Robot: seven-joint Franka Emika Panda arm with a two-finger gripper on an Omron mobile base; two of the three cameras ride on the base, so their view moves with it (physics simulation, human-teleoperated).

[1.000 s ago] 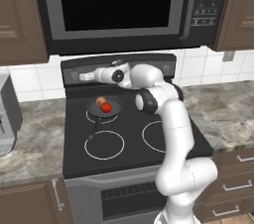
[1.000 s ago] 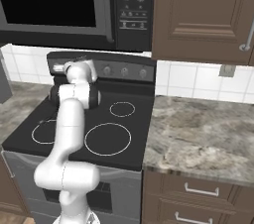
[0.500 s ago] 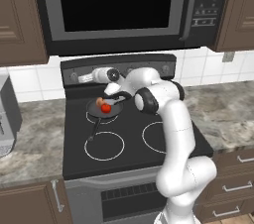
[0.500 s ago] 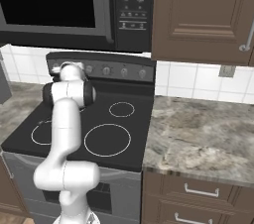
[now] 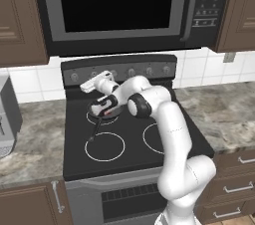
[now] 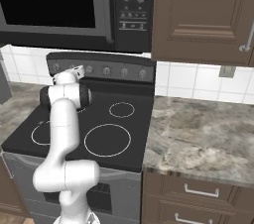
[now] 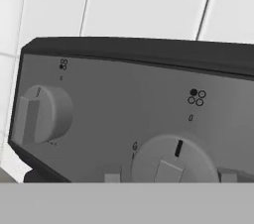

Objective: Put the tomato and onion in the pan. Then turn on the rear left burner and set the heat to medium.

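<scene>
My gripper [image 7: 168, 176] is at the stove's control panel, open around the knob [image 7: 171, 163] whose marking has the rear left dot filled; a finger tip [image 7: 112, 177] shows on each side of it. From the base, the gripper [image 5: 92, 84] is against the panel [image 5: 149, 64] at the back left. The black pan [image 5: 111, 115] sits on the rear left burner, which it covers, with its thin handle [image 5: 94, 130] pointing forward-left. My wrist hangs over the pan and hides most of its inside. A bit of red tomato [image 5: 100, 114] peeks out beneath it. The onion is hidden.
A second knob [image 7: 42, 114] sits left of the one between my fingers. Larger rings mark the front left burner [image 5: 104, 146] and front right burner [image 6: 107, 140], a small one the rear right burner [image 6: 121, 109]. The microwave [image 5: 119, 5] hangs above. Stone counters [image 6: 198, 139] flank the stove.
The jaws are open around the knob. The hand stayed at the control panel, while the wrist and forearm swung lower over the pan and now cover most of it.
</scene>
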